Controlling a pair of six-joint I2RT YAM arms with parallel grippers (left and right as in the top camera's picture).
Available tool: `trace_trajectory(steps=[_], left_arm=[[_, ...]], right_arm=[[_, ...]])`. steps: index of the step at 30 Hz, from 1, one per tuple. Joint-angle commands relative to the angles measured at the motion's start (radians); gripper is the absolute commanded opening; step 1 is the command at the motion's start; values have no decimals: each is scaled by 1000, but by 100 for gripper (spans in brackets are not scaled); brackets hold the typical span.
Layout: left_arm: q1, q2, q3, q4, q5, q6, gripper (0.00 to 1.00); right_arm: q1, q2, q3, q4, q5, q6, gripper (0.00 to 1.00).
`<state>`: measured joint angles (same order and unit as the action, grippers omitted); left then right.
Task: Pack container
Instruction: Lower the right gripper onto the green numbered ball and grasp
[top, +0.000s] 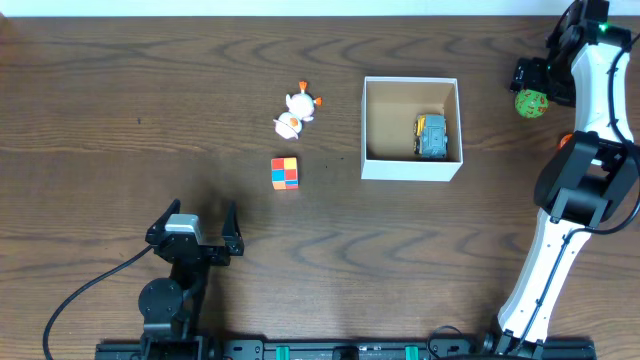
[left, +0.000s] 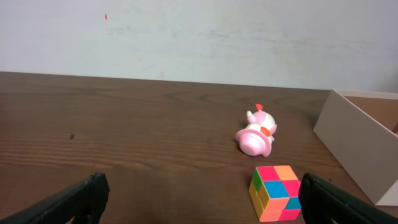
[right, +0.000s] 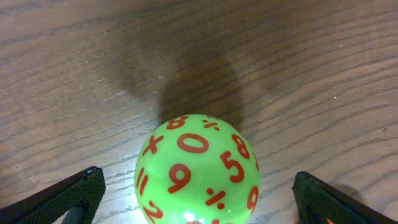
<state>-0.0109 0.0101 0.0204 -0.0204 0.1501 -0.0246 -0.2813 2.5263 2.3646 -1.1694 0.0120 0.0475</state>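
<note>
The container (top: 411, 167) is a square shallow box with white walls and a brown inside, at the table's upper middle; its corner shows in the left wrist view (left: 354, 140). A blue-grey toy car (top: 432, 135) lies inside it. A green ball with red numbers (top: 531, 102) lies right of the box; my right gripper (right: 198, 199) is open around it (right: 196, 171), fingers apart from it. A white-and-pink duck toy (top: 295, 112) (left: 256, 134) and a colourful cube (top: 284, 172) (left: 277, 191) lie left of the box. My left gripper (top: 196, 225) (left: 199, 202) is open and empty, the cube well ahead of it and to its right.
The white right arm (top: 560, 230) rises from the front right edge and reaches to the back right. A pale wall (left: 186, 37) stands behind the table's far edge. Brown wood tabletop (top: 100, 120) lies all around.
</note>
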Motion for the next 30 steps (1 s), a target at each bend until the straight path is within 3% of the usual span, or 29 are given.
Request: trace_trajectory(steps=[1, 15, 30], left_arm=[[-3, -6, -16, -36, 11, 13, 98], [-3, -6, -16, -36, 11, 13, 98], [-3, -6, -16, -36, 11, 13, 98]], right_arm=[[6, 32, -13, -2, 6, -12, 99], [6, 40, -18, -17, 6, -12, 91], [6, 40, -18, -16, 25, -11, 57]])
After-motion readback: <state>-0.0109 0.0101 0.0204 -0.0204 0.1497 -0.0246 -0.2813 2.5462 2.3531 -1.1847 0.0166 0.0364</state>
